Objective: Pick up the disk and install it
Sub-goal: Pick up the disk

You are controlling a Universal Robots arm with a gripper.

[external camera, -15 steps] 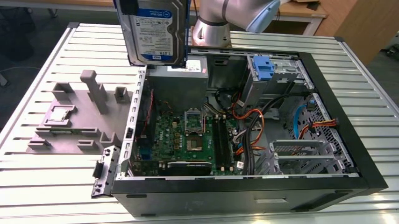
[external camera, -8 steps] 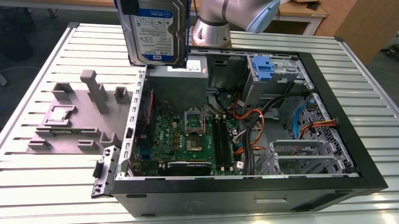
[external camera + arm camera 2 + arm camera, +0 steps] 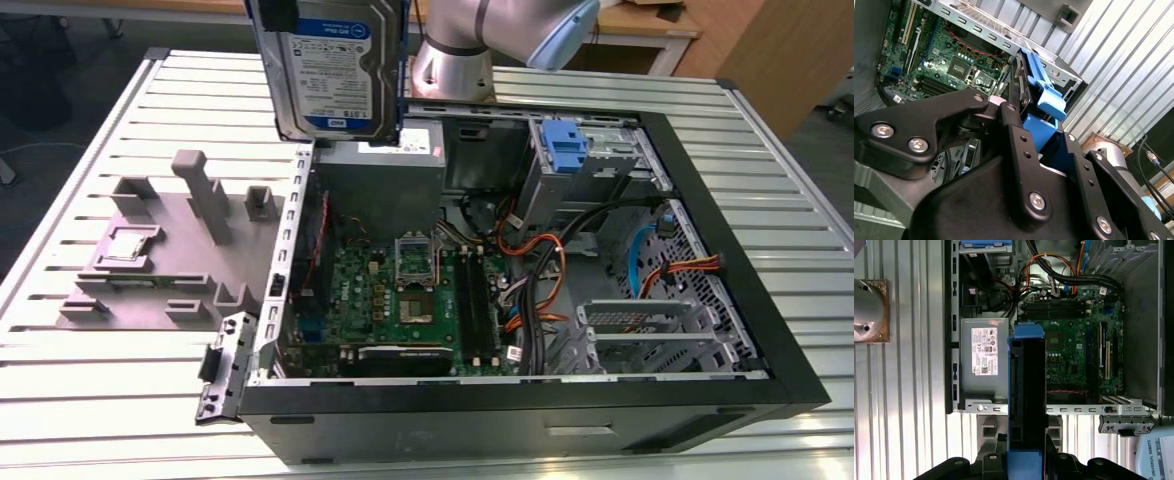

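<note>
The disk (image 3: 334, 70) hangs upright in the air above the back left corner of the open computer case (image 3: 787, 330), label side facing the exterior view, with a blue bracket along its edges. In both wrist views my gripper (image 3: 1025, 444) is shut on the disk (image 3: 1026, 385), its black fingers (image 3: 1015, 127) pressed on either side. Seen edge-on there, the disk (image 3: 1046, 100) hovers over the power-supply box (image 3: 984, 365) and the edge of the motherboard (image 3: 1074, 340).
Inside the case, a drive bay at the back has a blue release latch on top, with orange and black cables (image 3: 554, 260) beside it. A grey fixture (image 3: 174, 250) lies on the slatted table at the exterior view's left. The arm's base (image 3: 461, 60) stands behind the case.
</note>
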